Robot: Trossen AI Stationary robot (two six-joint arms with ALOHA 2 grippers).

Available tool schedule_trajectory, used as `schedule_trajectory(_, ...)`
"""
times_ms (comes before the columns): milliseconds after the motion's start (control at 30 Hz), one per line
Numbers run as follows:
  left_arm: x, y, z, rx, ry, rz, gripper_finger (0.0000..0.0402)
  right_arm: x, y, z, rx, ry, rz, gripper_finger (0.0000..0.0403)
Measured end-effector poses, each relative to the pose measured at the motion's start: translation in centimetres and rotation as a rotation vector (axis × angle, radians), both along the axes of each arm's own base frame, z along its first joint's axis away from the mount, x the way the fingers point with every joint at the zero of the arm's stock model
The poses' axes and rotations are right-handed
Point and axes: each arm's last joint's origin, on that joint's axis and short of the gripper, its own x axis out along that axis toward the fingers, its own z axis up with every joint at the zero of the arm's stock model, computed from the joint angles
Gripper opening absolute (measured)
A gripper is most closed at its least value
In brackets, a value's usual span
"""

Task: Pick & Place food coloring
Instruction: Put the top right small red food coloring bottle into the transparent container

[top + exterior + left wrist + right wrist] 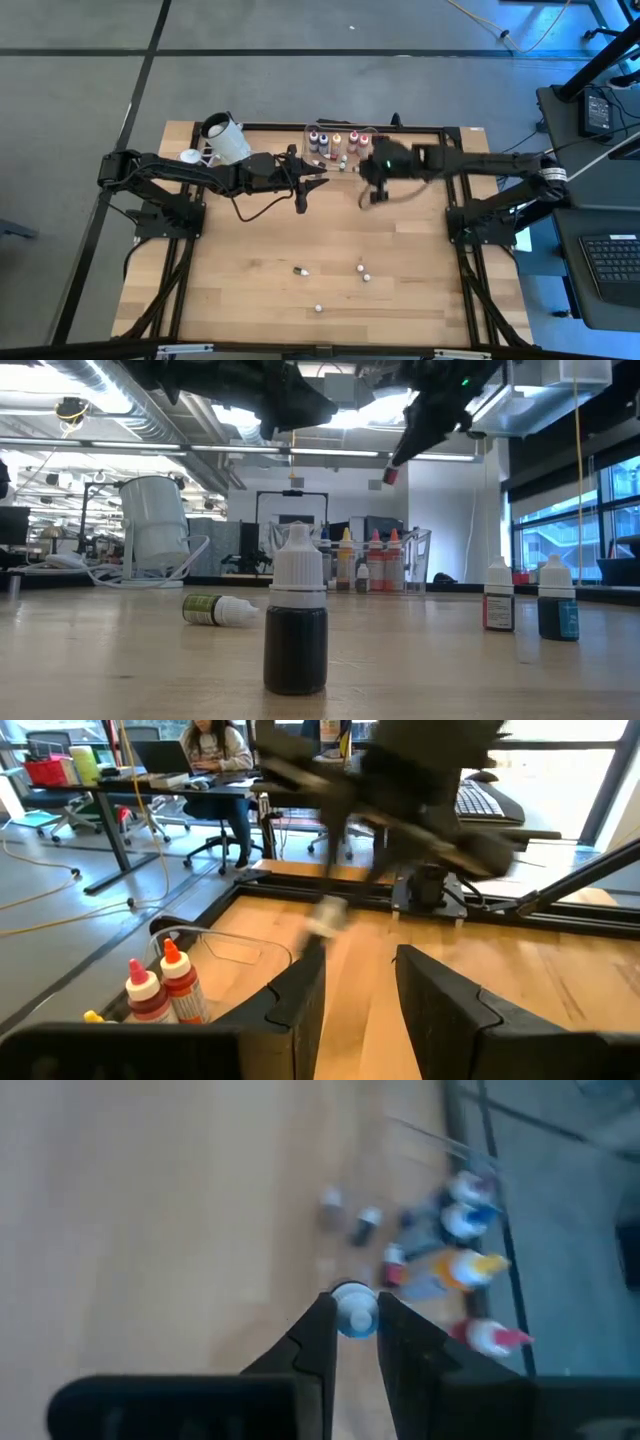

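My right gripper (372, 198) (353, 1302) is shut on a tiny food coloring bottle with a reddish body (390, 476) and a pale cap, held high above the table, just near of the clear tub (340, 140). More bottles stand upright in that tub (375, 563). Several others are on the near half of the table: a dark one (296, 625), a red-labelled one (499, 605) and a blue one (557, 610) stand upright, and a green one (218, 609) lies on its side. My left gripper (302, 203) (358, 965) hangs open and empty, left of the right gripper. My right gripper pinches the small bottle between its two fingers, just below the pale cap (353, 1316), with the cap (353, 1294) showing in front of the fingertips. The fingers slant downward. The bottle is lifted clear of the table and hangs at their tips (390, 476).
A large white cup (225, 140) (155, 520) stands at the table's far left, beside the left arm. Small white-capped bottles are inside the tub (343, 163), at its near side. Bare wood lies between the tub and the near bottles. A person sits at a desk beyond the table (215, 745).
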Motion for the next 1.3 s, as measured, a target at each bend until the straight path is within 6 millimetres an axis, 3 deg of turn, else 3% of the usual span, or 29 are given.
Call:
schedule_trajectory(167,0.0,0.0,0.0,0.000,0.001,0.000,0.0117,0.7,-4.7,-0.9,0.080,0.023,-0.095,0.0063)
schedule_trajectory(367,0.0,0.0,0.0,0.000,0.001,0.000,0.0118,1.8,-9.0,-4.4,0.169,0.086,-0.173,0.0063)
schedule_trajectory(533,0.0,0.0,0.0,0.000,0.002,0.001,0.0120,2.6,-11.3,-7.3,0.218,0.112,-0.267,0.0063)
schedule_trajectory(933,0.0,0.0,0.0,0.000,0.002,0.001,0.0120,3.2,-13.4,-11.4,0.297,0.170,-0.383,0.0064)
schedule_trajectory(1300,0.0,0.0,0.0,0.000,0.003,0.001,0.0119,3.3,-13.5,-11.7,0.285,0.188,-0.364,0.0079)
